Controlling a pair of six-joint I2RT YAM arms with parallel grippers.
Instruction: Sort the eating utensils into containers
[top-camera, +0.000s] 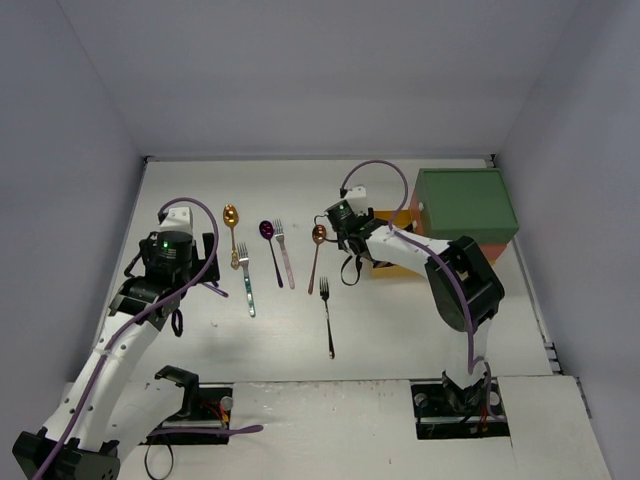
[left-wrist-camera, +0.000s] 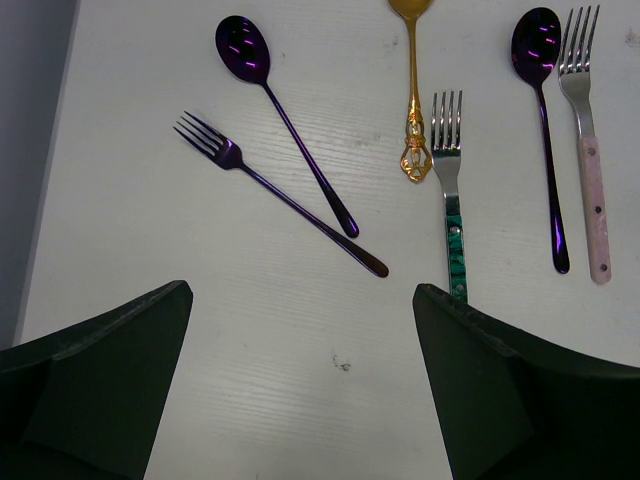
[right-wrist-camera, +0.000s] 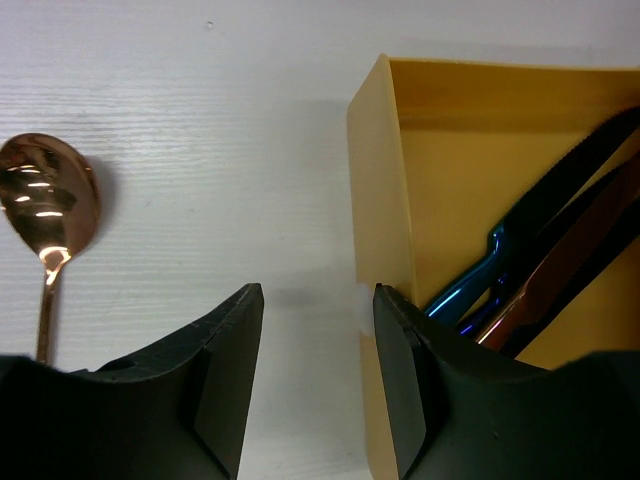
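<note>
Several eating utensils lie on the white table: a purple spoon, a purple fork, a gold spoon, a teal-handled fork, another purple spoon, a pink-handled fork, a copper spoon and a black fork. My left gripper hovers open just short of the purple pair, holding nothing. The containers form one block with a green top; its yellow drawer is pulled out, with blue, copper and black utensils inside. My right gripper stands open at the drawer's front wall, beside a small white knob.
White walls enclose the table on three sides. The container block sits at the far right. The copper spoon's bowl lies close to the left of my right gripper. Both arm bases stand at the near edge.
</note>
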